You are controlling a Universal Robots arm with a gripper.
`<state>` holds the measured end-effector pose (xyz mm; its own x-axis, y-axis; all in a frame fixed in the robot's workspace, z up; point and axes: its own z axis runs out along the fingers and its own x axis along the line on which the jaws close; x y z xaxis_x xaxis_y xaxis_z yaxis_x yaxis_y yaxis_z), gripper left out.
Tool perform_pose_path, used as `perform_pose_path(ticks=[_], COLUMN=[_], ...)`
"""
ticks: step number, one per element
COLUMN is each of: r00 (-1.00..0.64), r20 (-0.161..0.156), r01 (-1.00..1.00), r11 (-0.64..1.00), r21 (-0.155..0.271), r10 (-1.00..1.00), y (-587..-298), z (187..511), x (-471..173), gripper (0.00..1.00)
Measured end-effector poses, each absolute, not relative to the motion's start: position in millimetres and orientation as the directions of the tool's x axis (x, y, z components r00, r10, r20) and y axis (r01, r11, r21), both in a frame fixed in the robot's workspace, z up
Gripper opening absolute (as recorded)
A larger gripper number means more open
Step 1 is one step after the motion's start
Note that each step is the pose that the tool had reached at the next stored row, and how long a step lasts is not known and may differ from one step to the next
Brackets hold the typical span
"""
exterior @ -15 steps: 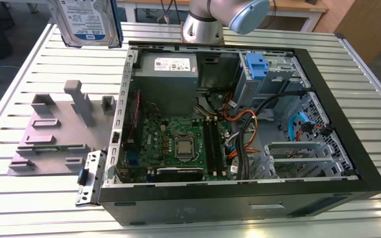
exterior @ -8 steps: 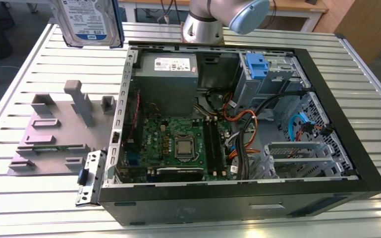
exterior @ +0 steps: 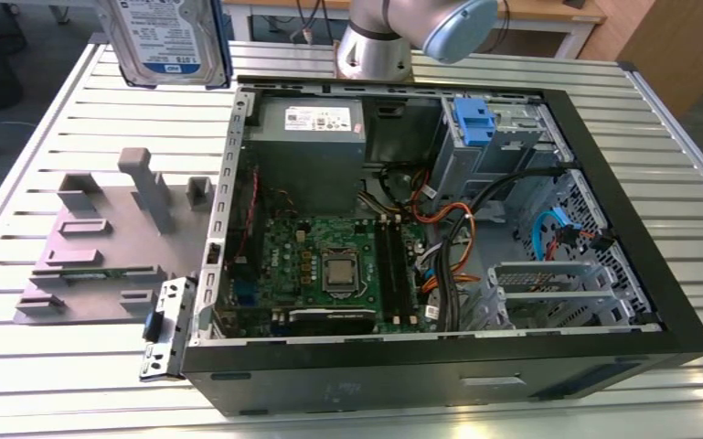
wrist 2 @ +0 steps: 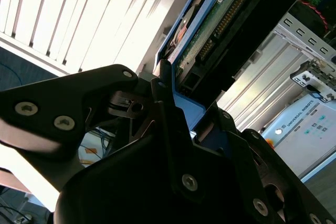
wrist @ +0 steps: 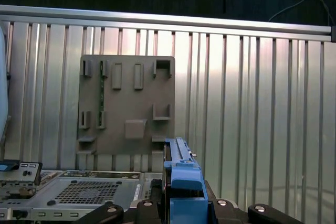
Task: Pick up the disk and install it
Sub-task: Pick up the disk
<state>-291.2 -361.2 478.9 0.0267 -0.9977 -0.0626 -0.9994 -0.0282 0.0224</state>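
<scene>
**Disk lifted, installing not yet done**

The picking-up part looks finished. The flat silver-metal disk with a white-and-blue label and a blue plastic carrier frame (exterior: pixel 162 41) hangs in the air above the ribbed metal worktop (exterior: pixel 34 366). In the exterior view it is at about 11 o'clock from the open black computer case (exterior: pixel 424 370), outside its walls.

In the first wrist view the black hand (wrist: pixel 184 211) is closed on the blue carrier edge of the disk, with a black part on each side of it. In the second wrist view the green circuit side of the disk runs out from the same grip.

The grey moulded holder plate (exterior: pixel 107 238) lies on the worktop at 9 o'clock from the case and carries no disk.

The installing is what is left, in my judgement. Inside the case I see the grey power-supply box (exterior: pixel 308 137) at 10 o'clock, the green motherboard (exterior: pixel 326 256) in the middle and a bare metal drive cage (exterior: pixel 559 293) at 4 o'clock. Which place is meant for the disk I cannot tell
</scene>
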Motion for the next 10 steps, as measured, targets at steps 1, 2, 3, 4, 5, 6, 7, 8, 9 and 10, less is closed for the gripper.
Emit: perform_pose_path(ticks=[1,2,3,4,5,6,7,8,9,10], r00=[0.027,0.027,0.027,0.027,0.027,0.027,0.027,0.027,0.027,0.027], r20=[-0.063,-0.063,-0.063,-0.063,-0.063,-0.063,-0.063,-0.063,-0.063,-0.062], r01=[-0.999,-0.999,-0.999,-0.999,-0.999,-0.999,-0.999,-0.999,-0.999,-0.999], r11=[-0.028,-0.028,-0.028,-0.028,-0.028,-0.028,-0.028,-0.028,-0.028,-0.028], r21=[0.022,0.023,0.022,0.022,0.022,0.022,0.022,0.023,0.022,0.022], r10=[-0.998,-0.998,-0.998,-0.998,-0.998,-0.998,-0.998,-0.998,-0.998,-0.998], y=[-361.2,-361.2,-361.2,-361.2,-361.2,-361.2,-361.2,-361.2,-361.2,-361.2], z=[478.9,478.9,478.9,478.9,478.9,478.9,478.9,478.9,478.9,478.9], x=[-290.8,-290.3,-289.8,-289.4,-289.0,-288.5,-288.1,-287.6,-287.1,-286.7], gripper=[0.37,0.37,0.37,0.37,0.37,0.37,0.37,0.37,0.37,0.37])
